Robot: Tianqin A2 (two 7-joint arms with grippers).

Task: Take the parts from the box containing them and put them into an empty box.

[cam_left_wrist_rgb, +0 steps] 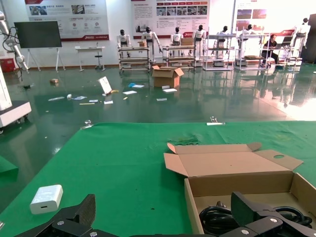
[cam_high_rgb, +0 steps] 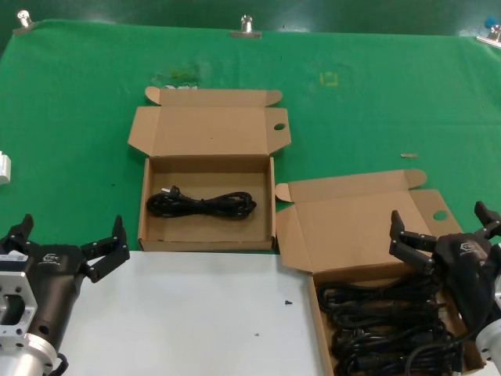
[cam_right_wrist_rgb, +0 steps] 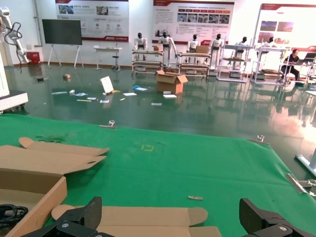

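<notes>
Cardboard source box (cam_high_rgb: 368, 227): our landmark, lid folded back; cords (cam_high_rgb: 383, 321) piled inside.
Right gripper (cam_high_rgb: 442, 235): above the source box, fingers spread, holding nothing; we judge it staged to pick.
Receiving box (cam_high_rgb: 149, 204): left of the source box on the desk (cam_high_rgb: 78, 117); one cord (cam_high_rgb: 202, 204) inside.
Left gripper (cam_high_rgb: 74, 247): in front and to the left of the receiving box, fingers spread, idle.

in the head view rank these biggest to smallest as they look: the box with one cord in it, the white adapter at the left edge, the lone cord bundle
1. The box with one cord, lid included.
2. The cord bundle lying inside it.
3. The white adapter, cut off by the picture's edge, so its full size is unsure.
</notes>
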